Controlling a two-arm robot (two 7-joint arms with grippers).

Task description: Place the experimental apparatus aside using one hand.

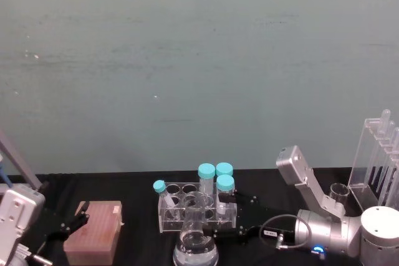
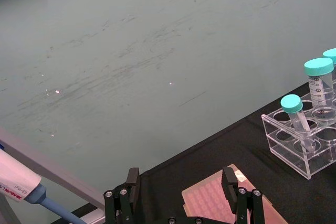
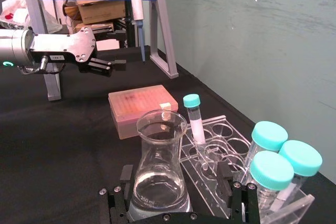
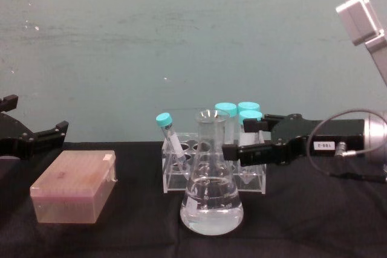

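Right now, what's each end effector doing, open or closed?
Left end effector: open, empty, by the pink box.
Right end effector: open, at the conical flask, not gripping it.

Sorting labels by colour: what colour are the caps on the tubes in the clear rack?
Turquoise; the caps show best in the right wrist view.

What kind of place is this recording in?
Probably a laboratory bench setup: a conical flask of clear liquid, a clear tube rack holding teal-capped tubes, and a pink pipette-tip box on a black-covered table.
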